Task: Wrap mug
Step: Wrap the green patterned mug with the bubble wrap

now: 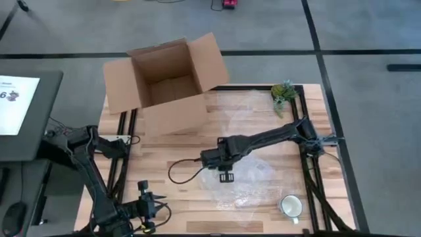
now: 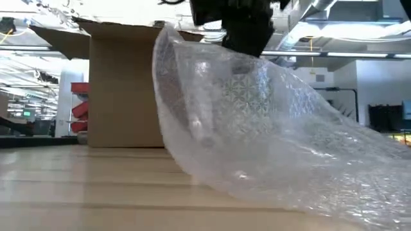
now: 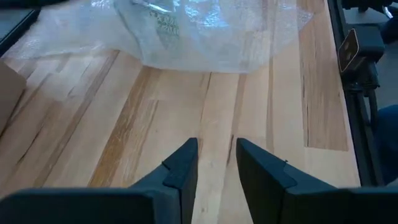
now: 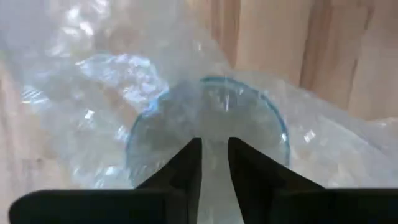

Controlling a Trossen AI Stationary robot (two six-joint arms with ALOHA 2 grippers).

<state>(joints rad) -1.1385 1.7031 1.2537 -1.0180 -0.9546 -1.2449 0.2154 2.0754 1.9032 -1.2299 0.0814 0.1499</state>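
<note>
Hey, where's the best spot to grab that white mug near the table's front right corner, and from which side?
Probably the rim of the white ceramic mug, coming from straight above: it stands upright, mouth open upward, handle toward the table's front edge. The right hand is open and empty over the clear bubble wrap sheet.

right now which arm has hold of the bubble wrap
Neither: the right gripper, over the table's middle, has its jaws open just over the bubble wrap, not lifting it. The left gripper waits at the near-left edge, touching nothing.

Setting reads as a robotics lab or industrial test bay: pale wooden plank worktop on a black metal frame, grey floor marked with black tape lines, white-lit monitor screen alongside, bright ceiling strip lights behind.
</note>
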